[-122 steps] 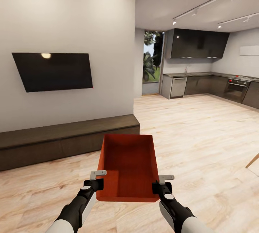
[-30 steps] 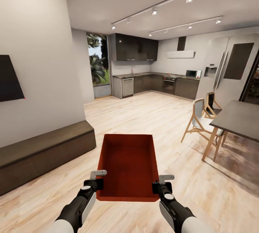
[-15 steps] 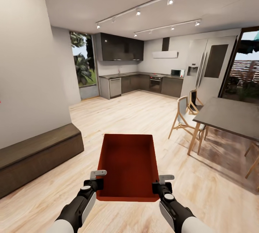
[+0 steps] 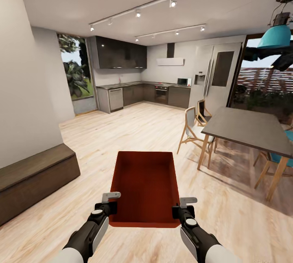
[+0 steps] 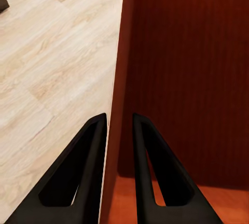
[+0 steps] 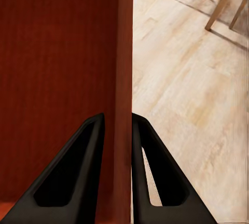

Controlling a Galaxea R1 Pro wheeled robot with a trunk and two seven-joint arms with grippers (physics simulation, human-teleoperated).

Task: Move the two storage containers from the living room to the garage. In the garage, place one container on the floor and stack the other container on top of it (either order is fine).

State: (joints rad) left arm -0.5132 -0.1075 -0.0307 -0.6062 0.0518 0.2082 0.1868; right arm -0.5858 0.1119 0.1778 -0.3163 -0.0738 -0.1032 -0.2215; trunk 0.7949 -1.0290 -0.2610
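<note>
The orange-red storage container (image 4: pixel 145 188) hangs level over the light wood plank floor (image 4: pixel 134 133), the left gripper (image 5: pixel 120 125) clamped on one side wall and the right gripper (image 6: pixel 118 124) on the other. A dark low bench (image 4: pixel 34 179) lies to the left, a dining table (image 4: pixel 248 129) with wooden chairs (image 4: pixel 193 131) to the right, the kitchen (image 4: pixel 140 92) beyond; the wrist views show each wall pinched between black fingers (image 5: pixel 85 172).

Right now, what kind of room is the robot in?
Likely an open-plan living area of a home, not the garage: wood floor, kitchen cabinets along the far wall, and a dining table with chairs.
</note>
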